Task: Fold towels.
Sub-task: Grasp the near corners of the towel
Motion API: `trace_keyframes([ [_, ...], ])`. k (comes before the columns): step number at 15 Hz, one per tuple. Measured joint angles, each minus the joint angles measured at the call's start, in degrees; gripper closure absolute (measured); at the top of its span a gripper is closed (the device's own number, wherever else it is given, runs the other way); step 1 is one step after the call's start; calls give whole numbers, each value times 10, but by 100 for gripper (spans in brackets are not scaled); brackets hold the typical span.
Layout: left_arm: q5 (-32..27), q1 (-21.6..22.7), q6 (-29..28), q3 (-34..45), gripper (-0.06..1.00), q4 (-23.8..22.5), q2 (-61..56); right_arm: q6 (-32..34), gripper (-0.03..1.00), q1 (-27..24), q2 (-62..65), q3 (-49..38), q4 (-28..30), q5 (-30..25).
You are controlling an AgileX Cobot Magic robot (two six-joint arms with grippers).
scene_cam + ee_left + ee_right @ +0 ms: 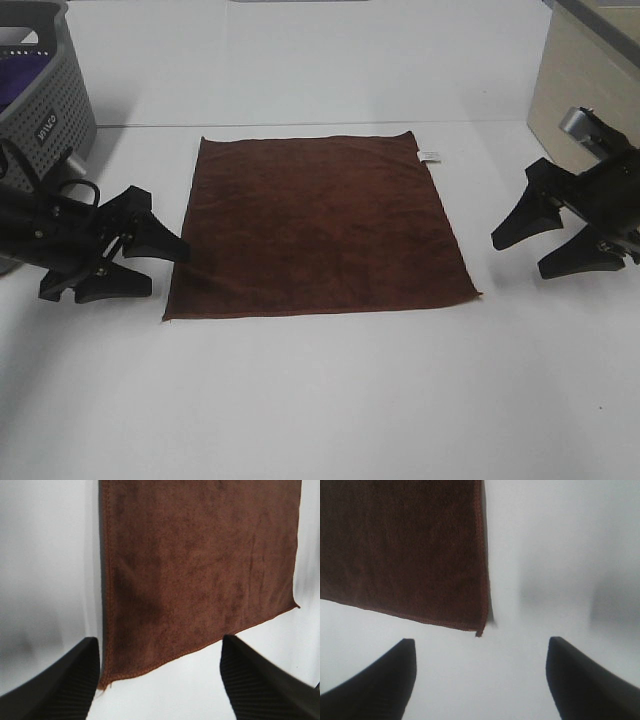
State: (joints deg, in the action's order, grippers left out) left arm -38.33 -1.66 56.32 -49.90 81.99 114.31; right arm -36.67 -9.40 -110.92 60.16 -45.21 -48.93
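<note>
A dark reddish-brown towel (318, 224) lies flat and unfolded in the middle of the white table, with a small white label (428, 155) at its far right edge. My left gripper (150, 265) is open and empty just left of the towel's near left corner (102, 684). My right gripper (545, 250) is open and empty to the right of the towel's right edge, apart from it. The left wrist view shows the towel (200, 565) past the fingers (65, 685). The right wrist view shows its near right corner (479, 632).
A grey perforated basket (45, 90) stands at the far left with something purple inside. A beige box (585, 80) stands at the far right. The white table (330, 400) is bare in front of the towel.
</note>
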Motion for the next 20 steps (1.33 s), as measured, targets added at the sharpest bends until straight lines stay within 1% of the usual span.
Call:
trace_keyframes([
  [1,0,0,17,-1,31,16,10,-7,26,0,-6,0,-4,1],
  [3,-1,0,33,-2,31,32,32,-19,26,0,-24,0,-5,2],
  [6,-25,0,37,-18,31,48,55,-24,25,0,-57,1,-5,7],
  [8,-41,0,37,-23,31,58,68,-25,25,6,-70,10,-17,1],
  [10,-52,-3,38,-26,30,64,74,-24,25,37,-84,28,-21,0],
  [11,-54,-10,38,-28,27,68,75,-19,25,58,-92,40,-26,-1],
  [12,-51,-20,38,-29,26,73,76,-15,25,75,-98,48,-30,-1],
  [13,-34,-46,38,-37,25,75,75,-10,25,101,-104,56,-48,3],
  [15,-20,-67,38,-53,25,71,76,-10,27,121,-105,56,-64,17],
  [16,-15,-70,33,-60,27,68,76,-10,31,124,-107,56,-71,23],
  [17,-9,-70,25,-61,33,62,78,-10,38,125,-111,56,-76,30],
  [18,1,-70,16,-61,44,54,81,-10,49,125,-112,56,-76,39],
  [19,1,-70,16,-61,44,54,81,-10,49,125,-112,56,-76,39],
  [20,16,-70,6,-61,61,40,81,-10,61,125,-114,56,-76,49],
])
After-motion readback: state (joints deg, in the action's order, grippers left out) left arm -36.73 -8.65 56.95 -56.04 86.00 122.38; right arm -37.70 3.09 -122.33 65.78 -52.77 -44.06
